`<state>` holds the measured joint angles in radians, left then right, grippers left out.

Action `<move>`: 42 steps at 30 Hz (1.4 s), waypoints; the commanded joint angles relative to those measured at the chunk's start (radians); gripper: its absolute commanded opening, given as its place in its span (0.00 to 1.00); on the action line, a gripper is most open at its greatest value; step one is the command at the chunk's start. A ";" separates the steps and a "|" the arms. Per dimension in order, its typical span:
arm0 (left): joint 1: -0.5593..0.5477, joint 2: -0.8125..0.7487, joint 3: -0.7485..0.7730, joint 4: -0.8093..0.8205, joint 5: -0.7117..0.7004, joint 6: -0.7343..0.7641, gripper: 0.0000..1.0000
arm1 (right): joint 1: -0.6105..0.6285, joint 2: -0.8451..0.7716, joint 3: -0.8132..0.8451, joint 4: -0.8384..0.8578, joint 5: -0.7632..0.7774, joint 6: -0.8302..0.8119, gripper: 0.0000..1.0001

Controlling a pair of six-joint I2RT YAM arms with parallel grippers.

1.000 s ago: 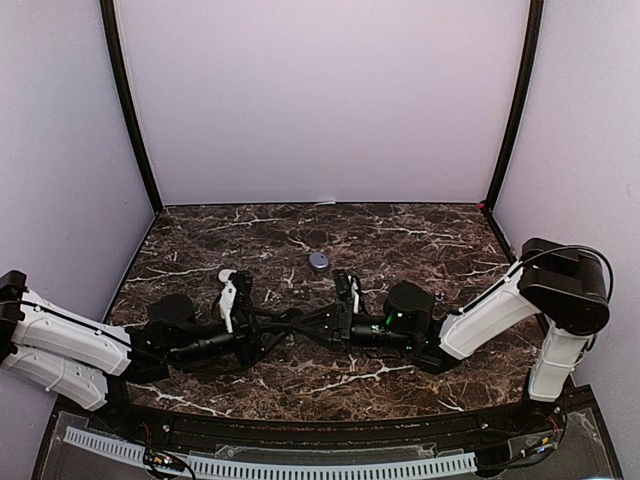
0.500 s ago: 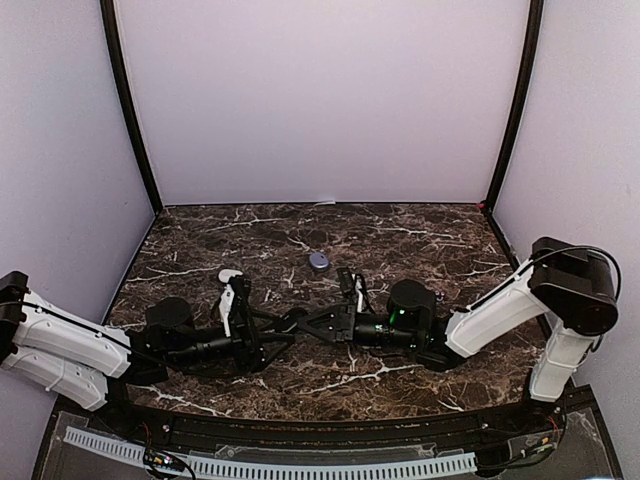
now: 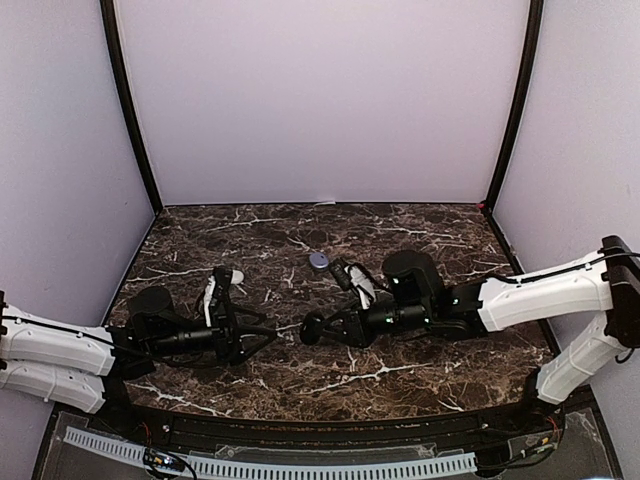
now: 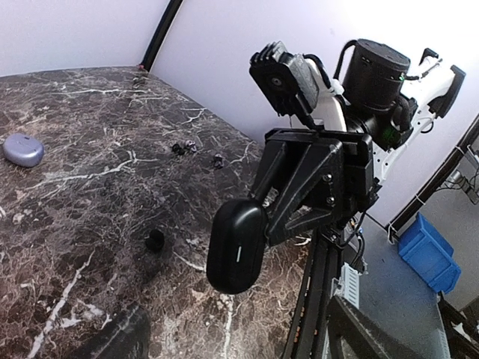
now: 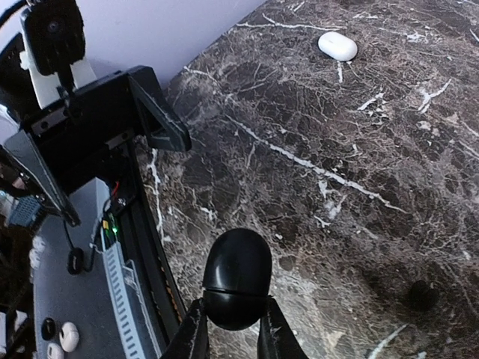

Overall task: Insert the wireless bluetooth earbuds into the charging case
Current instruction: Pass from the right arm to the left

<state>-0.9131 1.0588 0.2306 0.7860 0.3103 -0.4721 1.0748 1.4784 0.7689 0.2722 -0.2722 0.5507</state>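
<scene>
My right gripper [image 3: 325,328] is shut on a closed black charging case [image 3: 311,331] and holds it above the table. In the right wrist view the case [image 5: 237,278] sits pinched between the two fingers [image 5: 196,333]. The left wrist view shows the same case [image 4: 236,245] in the air in front of my left gripper [image 4: 239,340], which is open and empty. My left gripper [image 3: 258,333] is a short way to the left of the case. A black earbud [image 4: 155,240] lies on the table below. Several tiny buds [image 4: 196,146] lie farther back.
A purple case [image 3: 319,260] lies behind the grippers, also visible in the left wrist view [image 4: 22,149]. A white case [image 3: 228,275] lies at the left, also visible in the right wrist view [image 5: 337,45]. The table's near edge with its black rail [image 5: 146,247] is close below the held case.
The two grippers were together at the black case. The left arm has drawn back to the left with open jaws. The right gripper now holds the case alone, raised.
</scene>
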 commanded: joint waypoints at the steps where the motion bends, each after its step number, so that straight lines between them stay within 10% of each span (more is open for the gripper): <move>1: 0.003 -0.041 -0.035 0.022 0.085 0.121 0.84 | -0.006 -0.017 0.109 -0.400 -0.002 -0.362 0.11; 12: 0.005 -0.001 0.083 -0.168 -0.089 0.232 0.99 | -0.006 0.024 0.233 -0.652 0.104 -0.528 0.11; 18: 0.005 0.139 0.120 -0.151 0.145 0.375 0.97 | -0.006 0.113 0.352 -0.893 0.104 -0.507 0.10; 29: -0.003 0.366 0.110 0.110 0.326 0.594 0.88 | 0.010 0.091 0.305 -0.782 0.120 -0.590 0.12; 42: -0.006 0.518 0.263 0.050 0.386 0.704 0.73 | 0.068 0.010 0.281 -0.617 0.023 -0.661 0.15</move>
<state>-0.9146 1.5566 0.4503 0.8387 0.6395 0.1925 1.1233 1.5208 1.0466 -0.4316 -0.2043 -0.0772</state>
